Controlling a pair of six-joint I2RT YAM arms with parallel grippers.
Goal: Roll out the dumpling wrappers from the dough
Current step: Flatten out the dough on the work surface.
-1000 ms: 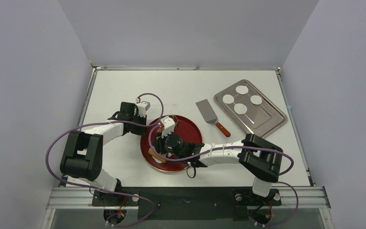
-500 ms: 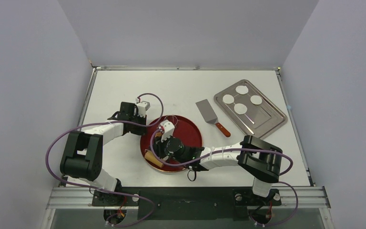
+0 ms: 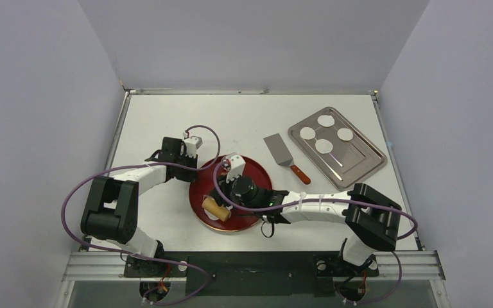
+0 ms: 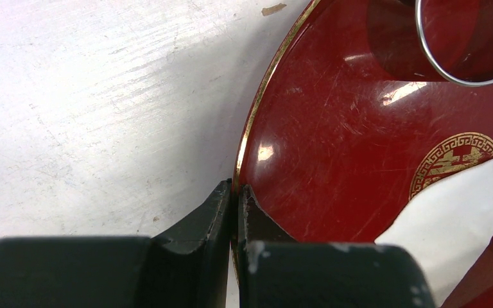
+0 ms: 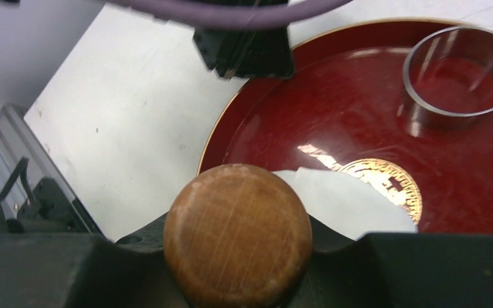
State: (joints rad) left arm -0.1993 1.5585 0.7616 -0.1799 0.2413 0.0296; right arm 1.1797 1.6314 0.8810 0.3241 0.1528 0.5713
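Dough [image 4: 452, 215] tongue on red plate [image 4: 334, 115], tip at emblem [image 4: 456, 154]; left tool [image 4: 234, 192] pinches rim [image 4: 251, 122]; right tool [image 5: 237, 256] grips rolling pin [image 5: 237, 231].

readable text: none | sign: gold round emblem [image 4: 456, 157], character unclear, partly under dough [image 4: 452, 218] | on: red plate [image 4: 334, 128]

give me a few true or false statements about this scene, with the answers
1. The left gripper pinches the red plate by its rim. True.
2. The right gripper holds the spatula. False: it grips a wooden rolling pin; the spatula lies on the table.
3. Four dumpling wrappers lie on the metal tray. True.
4. The ring cutter sits on the metal tray. False: it stands on the red plate.
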